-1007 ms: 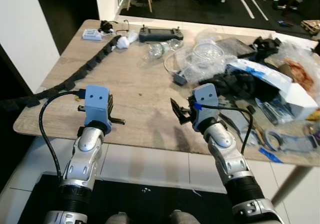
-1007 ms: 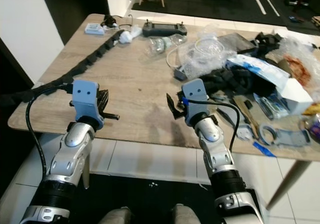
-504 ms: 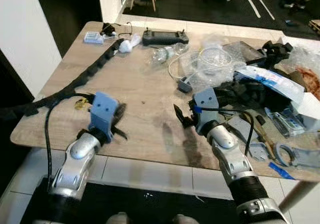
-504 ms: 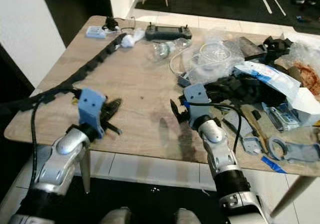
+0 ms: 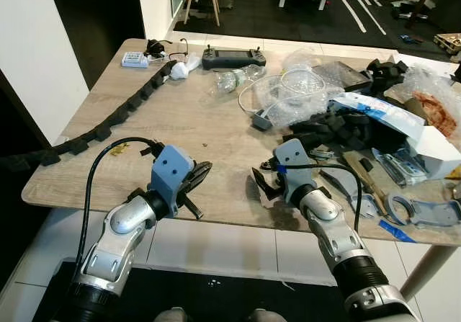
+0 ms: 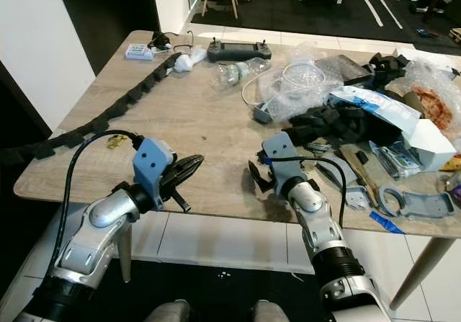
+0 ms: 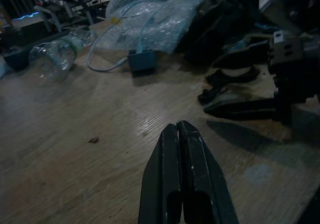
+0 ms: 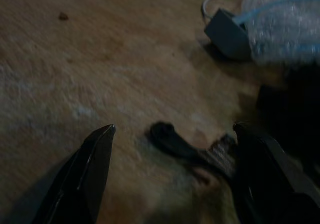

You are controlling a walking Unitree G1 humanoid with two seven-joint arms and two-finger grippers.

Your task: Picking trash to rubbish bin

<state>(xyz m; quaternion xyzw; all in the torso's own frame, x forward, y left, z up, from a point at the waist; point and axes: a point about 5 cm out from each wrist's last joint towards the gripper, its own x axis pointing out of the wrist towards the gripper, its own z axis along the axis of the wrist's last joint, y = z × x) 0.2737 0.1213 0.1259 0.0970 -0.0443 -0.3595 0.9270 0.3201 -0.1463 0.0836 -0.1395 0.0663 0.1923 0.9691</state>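
Trash covers the wooden table [image 5: 187, 120]: a crushed clear bottle [image 5: 229, 81], bubble wrap [image 5: 295, 95], a crumpled white tissue [image 5: 176, 68] and a small yellow wrapper [image 5: 119, 149]. My left gripper [image 5: 200, 172] hovers shut and empty over the table's near edge, pointing toward the right arm; its closed fingers [image 7: 180, 149] aim at the bare wood. My right gripper [image 5: 263, 184] stands open low over the near edge. In the right wrist view a small black scrap [image 8: 172, 140] lies on the wood between its open fingers [image 8: 95, 159], untouched.
A black segmented strip [image 5: 108, 124] runs along the table's left side. A black controller [image 5: 233, 57] sits at the back. A grey plug with cable [image 5: 261, 119] lies mid-table. Black foam, a white box [image 5: 432, 138] and tools crowd the right side. A white wall stands left.
The camera has shifted. My left gripper swung rightward over the table edge, now pointing at the right arm. My right gripper sank a little closer to the tabletop.
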